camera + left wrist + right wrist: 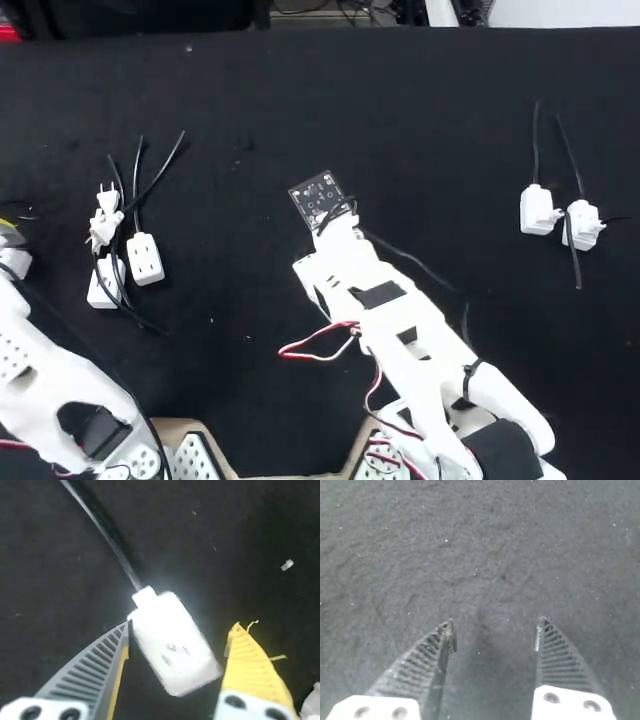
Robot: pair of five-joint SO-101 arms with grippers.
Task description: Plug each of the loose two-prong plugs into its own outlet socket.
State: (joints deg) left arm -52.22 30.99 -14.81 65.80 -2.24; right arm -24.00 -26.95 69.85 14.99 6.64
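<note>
Left claw [180,626] is hanging released astride a white blocky plastic outlet socket [170,641]; right claw [495,626] is gaping over black cloth [470,540]. Two pairs are looking joined; a white two-prong plug [106,212] is lying loose.

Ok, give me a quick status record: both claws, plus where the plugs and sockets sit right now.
left claw: open, straddling a white socket, two slots facing the camera
right claw: open, over bare black cloth
left cluster: slotted socket, white block and small plug, cords tangled
right pairs: two sockets side by side, each with a plug; both look mated
</note>
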